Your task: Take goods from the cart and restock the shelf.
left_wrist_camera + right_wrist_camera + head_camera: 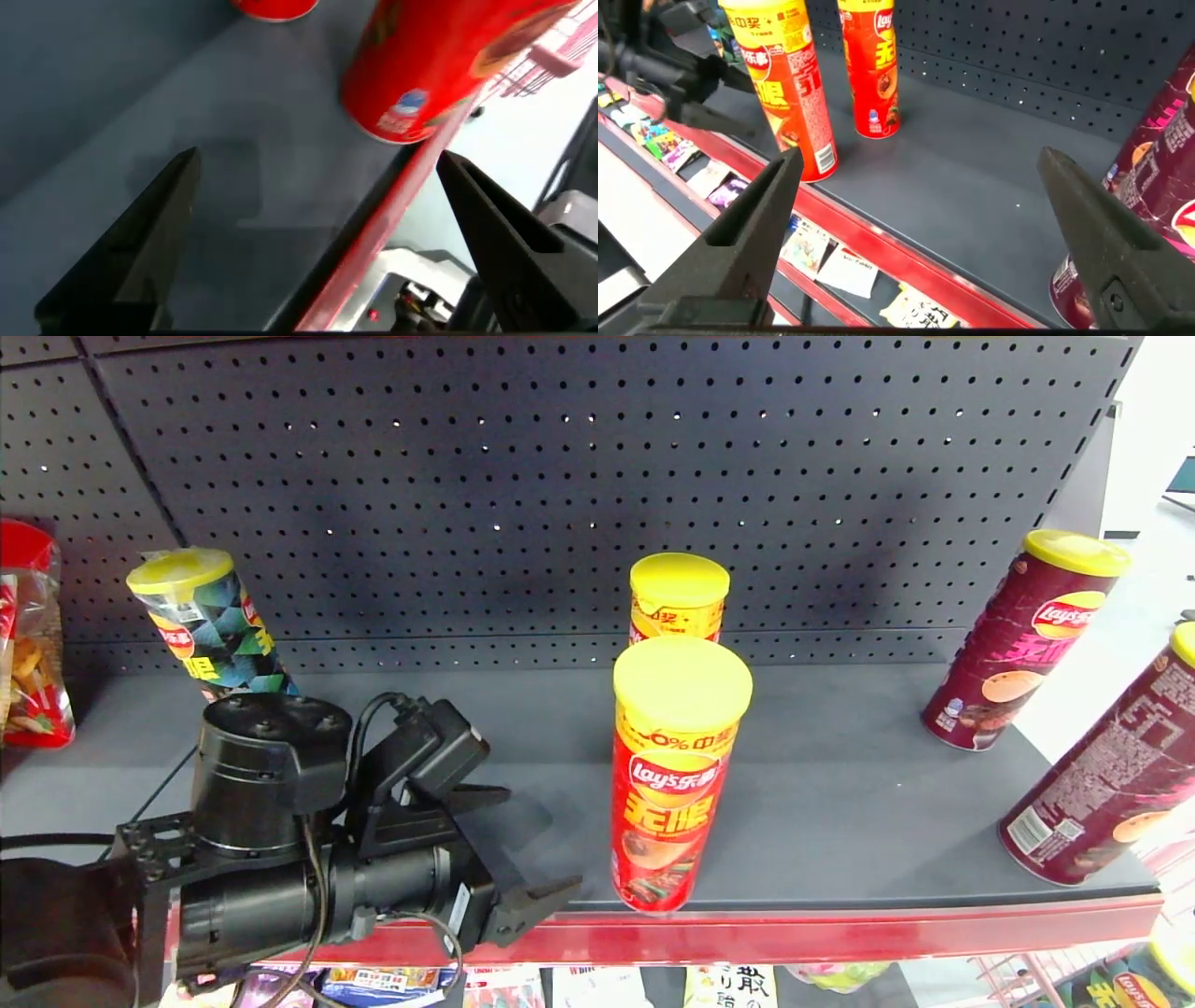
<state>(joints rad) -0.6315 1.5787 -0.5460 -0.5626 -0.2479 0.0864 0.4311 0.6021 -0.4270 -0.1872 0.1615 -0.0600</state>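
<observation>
Dark grey metal forms the shelf [840, 784], which is backed by a perforated panel [560, 476] and trimmed with a red front lip [840, 933]. It carries the goods: the front red can [680, 775] stands upright at the lip, with the rear red can [678, 597] directly behind it near the panel. A patterned can [210, 625] stands far to the left beside a snack bag [28, 635], whose contents show through its clear film. The inner maroon can [1022, 644] and outer maroon can [1102, 775] stand at the right end. Every can is capped with a yellow lid, so what is inside cannot be seen. The left gripper [537, 840] hovers at the lip just left of the front red can, not touching it, with its fingers [159, 233] spread wide and nothing between them. Its wrist view looks along the shelf at that can's base, takes in the lower rim of the rear can and adds a pink wire frame [551, 56] beyond the lip. The right wrist view shows the right gripper [920, 224] out in front of the lip, between the red pair and a maroon can, with its fingers [738, 243] also parted and empty. This angle also shows the red cans' full labels from the side, the left arm behind them and the printed packs [831, 266] on the level beneath the lip.
</observation>
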